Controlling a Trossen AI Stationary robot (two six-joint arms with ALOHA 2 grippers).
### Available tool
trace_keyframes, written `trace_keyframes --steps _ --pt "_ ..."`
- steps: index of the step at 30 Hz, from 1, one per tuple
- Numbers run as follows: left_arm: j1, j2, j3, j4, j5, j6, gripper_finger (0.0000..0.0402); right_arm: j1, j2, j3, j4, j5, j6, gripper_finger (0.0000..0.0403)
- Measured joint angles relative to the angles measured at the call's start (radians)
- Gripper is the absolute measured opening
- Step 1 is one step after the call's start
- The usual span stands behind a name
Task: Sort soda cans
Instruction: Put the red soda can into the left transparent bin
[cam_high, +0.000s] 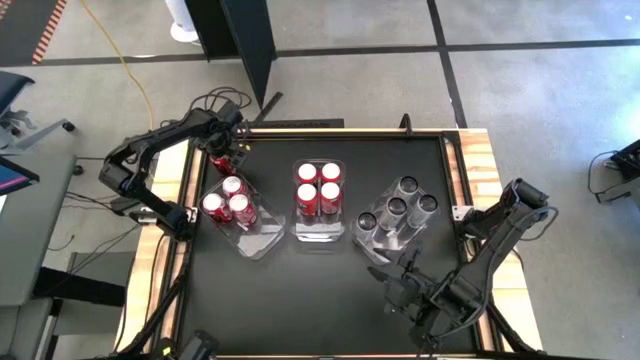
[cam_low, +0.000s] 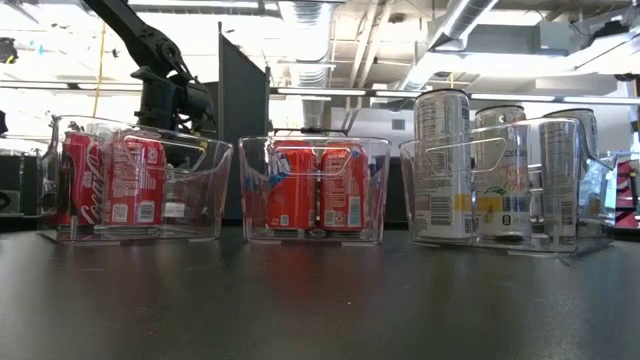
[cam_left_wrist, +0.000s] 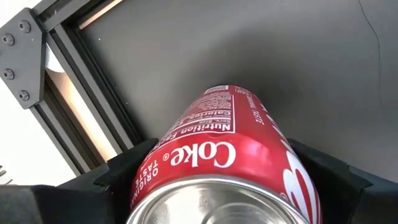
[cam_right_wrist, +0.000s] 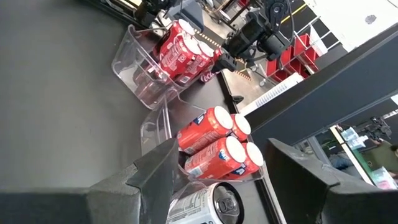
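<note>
Three clear bins stand in a row on the black table. The left bin (cam_high: 262, 240) holds three red soda cans (cam_high: 226, 198), the middle bin (cam_high: 318, 232) several red cans (cam_high: 319, 186), the right bin (cam_high: 372, 240) several silver cans (cam_high: 405, 202). My left gripper (cam_high: 222, 158) is just beyond the left bin's far end, shut on another red can (cam_left_wrist: 217, 155). My right gripper (cam_high: 400, 285) hovers open near the table's near right edge with nothing between its fingers, facing the bins. My left gripper pinches the red can's side wall near its silver top (cam_left_wrist: 149, 177) between its two fingers (cam_left_wrist: 115, 180), one on each side. The fingers come from above, pointing steeply down along the can. The can stays roughly upright, top toward the gripper; whether its base touches the table cannot be told.
A metal frame rail (cam_left_wrist: 74, 93) runs along the table's far left corner, close to the held can. A dark upright panel (cam_high: 250, 45) stands beyond the far edge. Bare black tabletop (cam_high: 290, 300) lies in front of the bins.
</note>
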Motion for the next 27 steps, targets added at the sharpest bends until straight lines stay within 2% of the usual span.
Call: trace_keyframes --steps 6,15,21,27 --pt "-0.012 0.0 0.013 0.002 -0.001 0.028 0.0312 -0.018 0.0 0.0 0.0 0.0 0.0 0.0255" --pt "-0.071 -0.001 0.127 -0.032 -0.011 0.043 0.0312 -0.041 0.0 0.0 0.002 -0.002 0.0 0.0255" --pt "-0.146 -0.001 0.239 -0.138 -0.03 0.043 0.0312 -0.043 0.0 0.0 0.003 -0.003 0.0 0.0255" --pt "-0.257 -0.001 0.412 -0.253 -0.079 0.045 0.0312 -0.043 0.0 0.0 0.003 -0.004 0.0 0.0255"
